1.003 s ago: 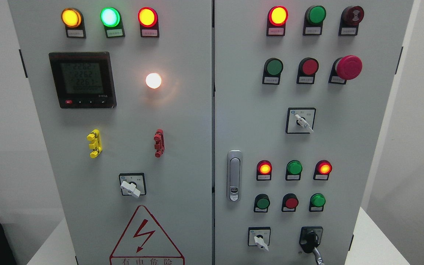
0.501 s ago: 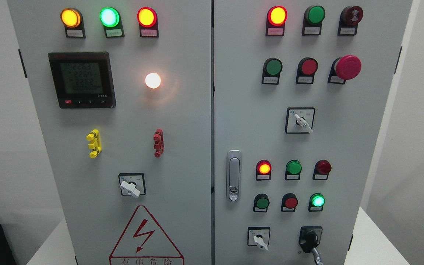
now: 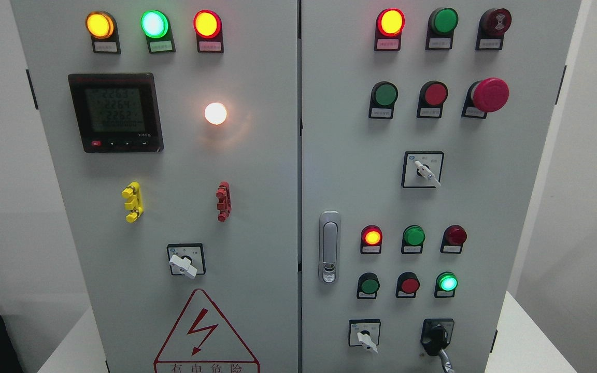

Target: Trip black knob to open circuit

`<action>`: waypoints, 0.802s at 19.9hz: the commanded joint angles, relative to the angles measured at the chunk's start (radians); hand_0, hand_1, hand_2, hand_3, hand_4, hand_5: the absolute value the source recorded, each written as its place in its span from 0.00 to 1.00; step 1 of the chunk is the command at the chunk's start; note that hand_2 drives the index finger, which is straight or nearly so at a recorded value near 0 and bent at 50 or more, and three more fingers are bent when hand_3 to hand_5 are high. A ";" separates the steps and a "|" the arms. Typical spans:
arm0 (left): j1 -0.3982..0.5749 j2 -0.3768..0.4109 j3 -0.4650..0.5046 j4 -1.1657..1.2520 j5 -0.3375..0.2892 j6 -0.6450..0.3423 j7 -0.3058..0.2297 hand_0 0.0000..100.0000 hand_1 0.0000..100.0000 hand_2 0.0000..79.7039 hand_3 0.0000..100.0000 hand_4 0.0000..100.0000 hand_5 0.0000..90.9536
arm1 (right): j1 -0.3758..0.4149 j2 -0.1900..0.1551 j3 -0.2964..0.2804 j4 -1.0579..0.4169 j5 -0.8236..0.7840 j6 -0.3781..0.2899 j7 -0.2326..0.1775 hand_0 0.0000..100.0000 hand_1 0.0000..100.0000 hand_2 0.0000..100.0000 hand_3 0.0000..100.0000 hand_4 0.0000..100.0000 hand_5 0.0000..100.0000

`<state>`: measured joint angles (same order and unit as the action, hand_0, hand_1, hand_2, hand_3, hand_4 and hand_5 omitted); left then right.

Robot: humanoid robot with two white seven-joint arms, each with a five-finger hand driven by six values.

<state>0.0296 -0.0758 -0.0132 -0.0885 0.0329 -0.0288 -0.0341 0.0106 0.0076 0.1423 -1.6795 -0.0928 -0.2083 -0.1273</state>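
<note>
Black rotary knob turned, green round lamp newly lit, likely tripped; fingers unseen, cannot tell.

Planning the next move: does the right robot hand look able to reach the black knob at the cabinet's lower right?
Probably yes, though neither hand is in view. The black knob sits exposed on the right door, nothing in front; only a grey cable hangs below it.

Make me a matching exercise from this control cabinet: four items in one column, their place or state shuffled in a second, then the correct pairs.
1. black knob
2. mushroom button
3. digital meter
4. white lamp

A. upper left door, dark frame
B. lit, right of the meter
C. bottom right of right door
D. red, upper right door

Pairs: 1-C, 2-D, 3-A, 4-B
</note>
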 commanded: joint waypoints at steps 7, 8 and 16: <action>0.000 -0.002 0.001 0.001 0.002 0.000 0.000 0.12 0.39 0.00 0.00 0.00 0.00 | -0.023 -0.018 0.025 -0.066 0.004 -0.023 0.035 0.57 0.75 0.00 1.00 1.00 0.94; 0.000 -0.001 0.001 0.001 0.002 0.001 0.000 0.12 0.39 0.00 0.00 0.00 0.00 | -0.023 -0.018 0.016 -0.066 0.004 -0.023 0.035 0.58 0.75 0.00 1.00 1.00 0.94; 0.000 -0.001 0.001 0.001 0.002 0.001 0.000 0.12 0.39 0.00 0.00 0.00 0.00 | -0.009 -0.020 -0.015 -0.065 0.002 -0.023 0.035 0.58 0.75 0.00 1.00 1.00 0.94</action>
<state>0.0296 -0.0758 -0.0132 -0.0885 0.0329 -0.0289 -0.0340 0.0140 -0.0105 0.1249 -1.6806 -0.0926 -0.2078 -0.1214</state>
